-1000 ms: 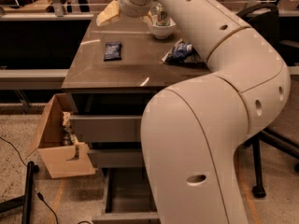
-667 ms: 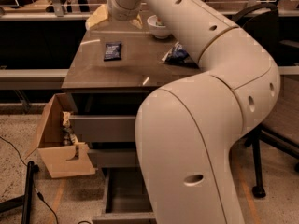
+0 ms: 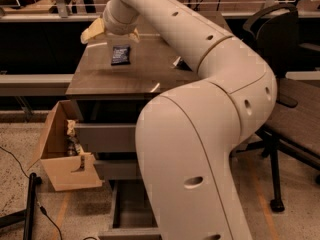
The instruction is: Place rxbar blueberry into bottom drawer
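Observation:
The rxbar blueberry (image 3: 120, 55) is a small dark navy bar lying flat on the grey cabinet top (image 3: 95, 81), towards its back left. My gripper (image 3: 112, 35) hangs just above and behind the bar, with its tan fingers (image 3: 92, 33) spread open and empty, one on each side. The bottom drawer (image 3: 129, 209) is pulled out at floor level below the cabinet front, partly hidden by my arm. Two shallower grey drawers (image 3: 105, 136) above it are shut.
My large cream arm (image 3: 200, 134) fills the middle and right and hides the right part of the cabinet top. An open cardboard box (image 3: 62, 156) leans on the cabinet's left side. A black office chair (image 3: 290, 109) stands at the right. A cable and a dark pole (image 3: 30, 204) lie on the floor at the left.
The gripper has swung left across the cabinet top, from over a white bowl to just above the bar. The bowl and a blue bag are now hidden behind the arm.

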You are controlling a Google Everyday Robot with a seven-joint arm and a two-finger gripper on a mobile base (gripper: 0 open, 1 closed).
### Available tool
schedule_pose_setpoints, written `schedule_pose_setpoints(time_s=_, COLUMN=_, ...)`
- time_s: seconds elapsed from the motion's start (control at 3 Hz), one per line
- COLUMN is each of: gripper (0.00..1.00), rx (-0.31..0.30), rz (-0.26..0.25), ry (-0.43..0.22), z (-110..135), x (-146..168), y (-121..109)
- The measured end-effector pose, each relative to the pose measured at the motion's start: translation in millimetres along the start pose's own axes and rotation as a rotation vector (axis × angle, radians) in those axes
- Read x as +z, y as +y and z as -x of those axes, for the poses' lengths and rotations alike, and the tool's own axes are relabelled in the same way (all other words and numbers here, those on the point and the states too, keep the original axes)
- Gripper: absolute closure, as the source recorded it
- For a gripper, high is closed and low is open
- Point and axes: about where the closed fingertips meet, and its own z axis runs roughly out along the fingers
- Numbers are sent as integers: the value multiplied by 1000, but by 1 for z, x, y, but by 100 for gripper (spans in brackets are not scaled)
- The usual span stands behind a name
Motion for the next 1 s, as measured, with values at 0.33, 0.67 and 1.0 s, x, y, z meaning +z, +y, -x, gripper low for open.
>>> schedule_pose_setpoints(time_s=0.33, gripper=0, rx=27, rz=-24, ry=26, z=-12, x=19, y=-13)
schedule_pose_setpoints(time_s=0.67, gripper=0, rx=23, rz=-45, ry=41, z=-21, x=31, y=-18)
schedule_pose_setpoints(time_s=1.0, gripper=18, rx=1, rz=-58, ry=55, z=-31, x=40, y=-15)
